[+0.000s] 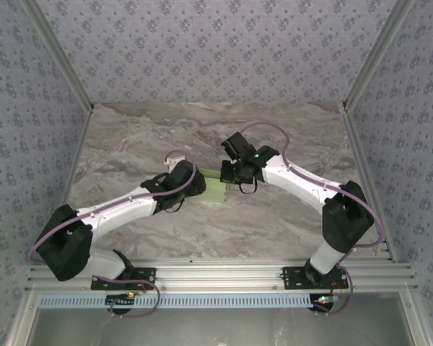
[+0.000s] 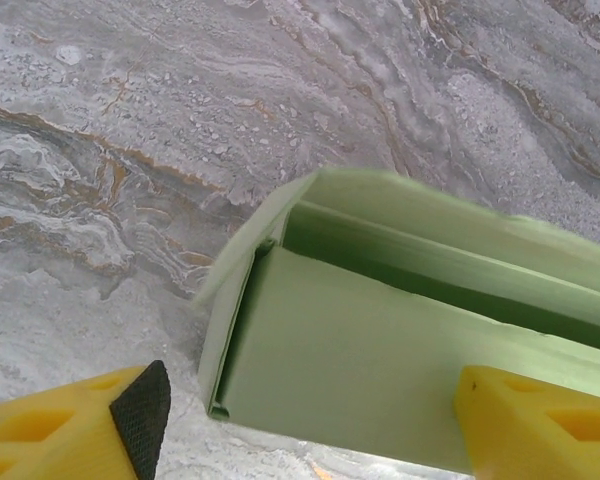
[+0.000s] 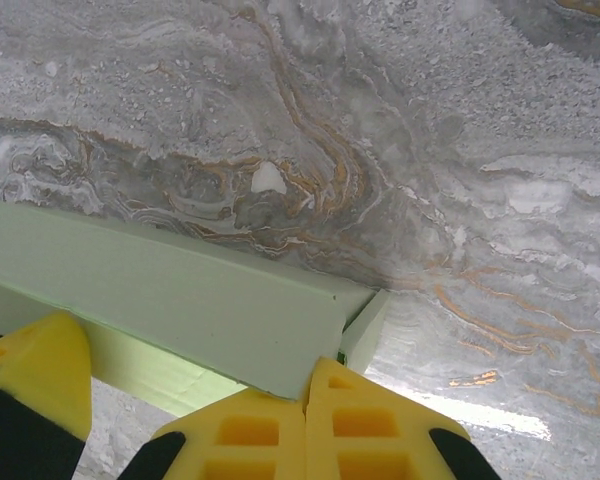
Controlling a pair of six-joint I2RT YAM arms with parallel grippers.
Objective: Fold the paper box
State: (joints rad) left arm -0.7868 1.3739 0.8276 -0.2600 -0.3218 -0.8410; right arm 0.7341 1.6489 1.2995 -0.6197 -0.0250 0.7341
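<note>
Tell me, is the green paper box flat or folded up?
Partly folded: the paper box has walls bent up along its creases.

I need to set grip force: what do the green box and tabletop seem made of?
Green box: probably thin matte card, given its crisp creases and slim folded edges. Tabletop: grey veined marble look, faint sheen; stone or printed laminate, unclear.

1. Top external view: fixed high above and behind the near edge of the counter (image 1: 130,144), looking down and forward, far enough back to take in the whole counter.
2. Left wrist view: close above the paper box (image 2: 380,340), looking down past the left tool (image 2: 308,405).
3. Right wrist view: equally close, looking past the right tool (image 3: 305,395).
4. All three views share the paper box at mid-counter.
</note>
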